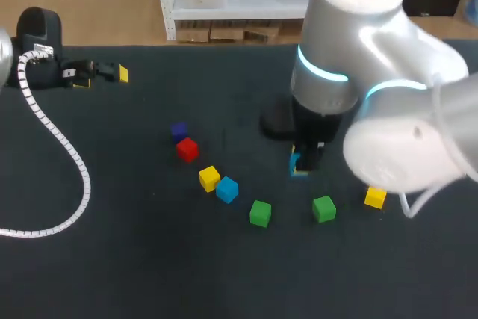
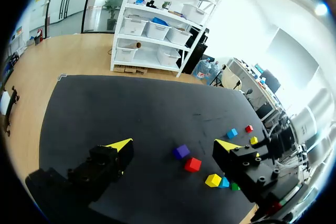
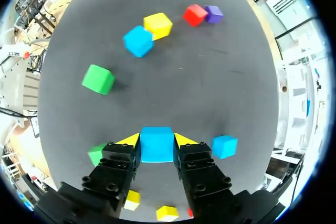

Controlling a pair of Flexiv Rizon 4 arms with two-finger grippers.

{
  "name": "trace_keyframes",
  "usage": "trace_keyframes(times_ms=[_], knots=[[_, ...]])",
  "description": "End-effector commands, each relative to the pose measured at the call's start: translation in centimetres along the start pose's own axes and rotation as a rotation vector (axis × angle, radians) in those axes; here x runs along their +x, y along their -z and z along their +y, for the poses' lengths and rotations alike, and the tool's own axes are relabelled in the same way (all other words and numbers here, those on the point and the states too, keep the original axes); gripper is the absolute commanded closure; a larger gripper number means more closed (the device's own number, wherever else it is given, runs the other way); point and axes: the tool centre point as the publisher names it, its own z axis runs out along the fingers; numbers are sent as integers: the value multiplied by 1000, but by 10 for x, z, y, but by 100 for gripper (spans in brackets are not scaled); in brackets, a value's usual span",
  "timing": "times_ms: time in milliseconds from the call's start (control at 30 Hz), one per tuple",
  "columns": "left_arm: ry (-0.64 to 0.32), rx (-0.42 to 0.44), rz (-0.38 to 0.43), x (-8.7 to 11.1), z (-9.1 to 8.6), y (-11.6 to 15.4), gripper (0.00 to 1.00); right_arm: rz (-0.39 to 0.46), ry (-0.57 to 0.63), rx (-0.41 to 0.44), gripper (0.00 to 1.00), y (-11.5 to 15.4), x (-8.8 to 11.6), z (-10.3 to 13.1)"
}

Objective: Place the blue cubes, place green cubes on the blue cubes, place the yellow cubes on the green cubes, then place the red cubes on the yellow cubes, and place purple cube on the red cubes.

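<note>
Right gripper (image 3: 157, 140), jaws clamped on the held blue cube (image 3: 157, 149) low over the table (image 3: 210, 77), second blue cube (image 3: 224, 146) just beside its finger; left gripper (image 2: 174, 145), jaws apart, farther off.

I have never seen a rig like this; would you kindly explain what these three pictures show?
It is a two-armed robot at a dark table. One picture looks down from above and behind; the two round ones come from a camera on each wrist. Cubes lie scattered on the table, among them a purple cube, a red cube, a yellow cube and a green cube. The right gripper is shut on a blue cube; the left gripper is open and holds nothing.
</note>
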Motion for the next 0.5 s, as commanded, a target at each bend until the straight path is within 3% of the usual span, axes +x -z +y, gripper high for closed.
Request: trace_keyframes(times_ms=[33,200,500], knots=[[-1,5,-5,1,1,0,0,10,21,-27,100,4,-6,-26],[-1,5,-5,1,1,0,0,38,74,-6,100,2,-15,-41],[-1,5,-5,1,1,0,0,51,103,-44,100,-15,-25,-52]])
